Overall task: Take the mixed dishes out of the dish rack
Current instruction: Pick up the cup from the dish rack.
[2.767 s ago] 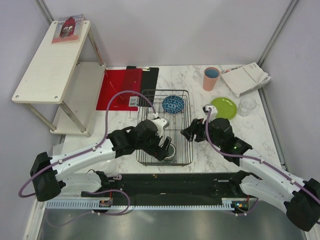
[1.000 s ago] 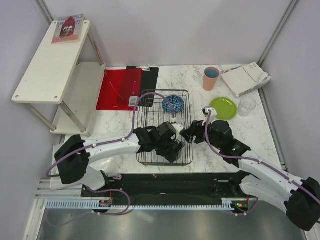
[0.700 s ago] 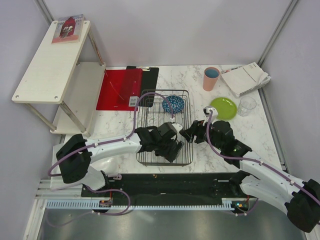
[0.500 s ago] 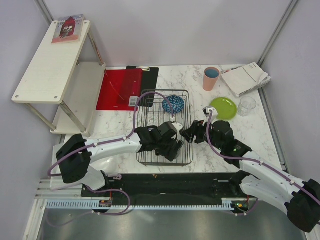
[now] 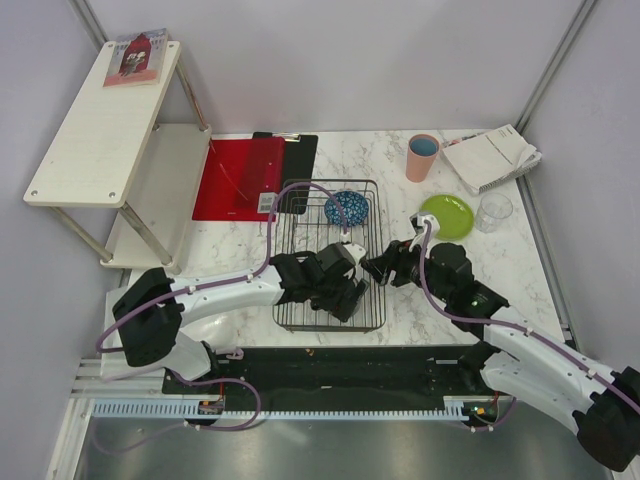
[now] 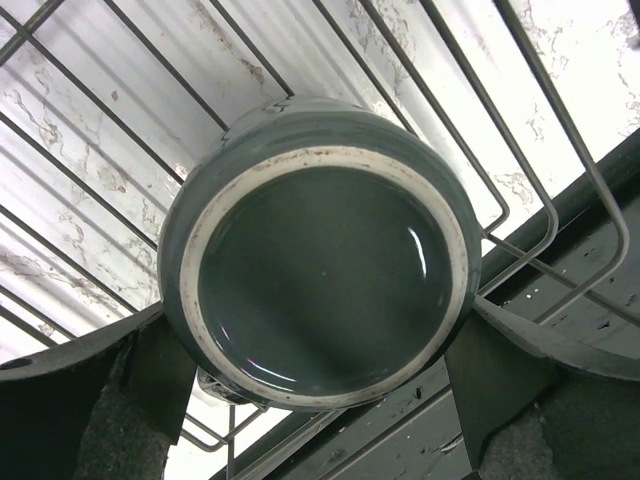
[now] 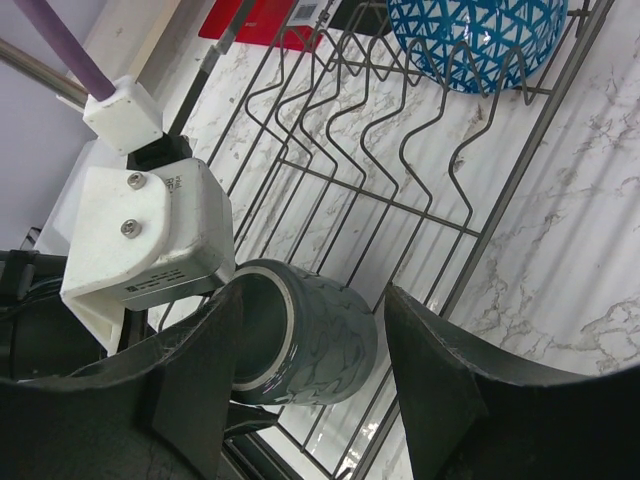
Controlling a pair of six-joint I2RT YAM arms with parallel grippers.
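The dark grey mug (image 6: pixel 320 270) lies tilted at the near end of the black wire dish rack (image 5: pixel 310 225), its base towards my left wrist camera. My left gripper (image 5: pixel 345 290) is open around it, a finger on each side near the base; it covers the mug from above. The mug shows in the right wrist view (image 7: pixel 320 335). My right gripper (image 5: pixel 378 267) hovers open and empty over the rack's right edge. The blue patterned bowl (image 5: pixel 346 208) stands at the rack's far end. The lime-green plate (image 5: pixel 447 215), clear glass (image 5: pixel 494 211) and salmon-pink cup (image 5: pixel 423 157) stand on the table to the right.
A red clipboard (image 5: pixel 240 175) lies left of the rack's far end. A white shelf unit (image 5: pixel 105 120) stands at far left. A stack of papers (image 5: pixel 490 158) lies at the far right. The two grippers are close together over the rack's near right corner.
Since 2.8 s ago my left arm has swung round and its gripper has come down over the mug, hiding it from above. In the last second little has moved.
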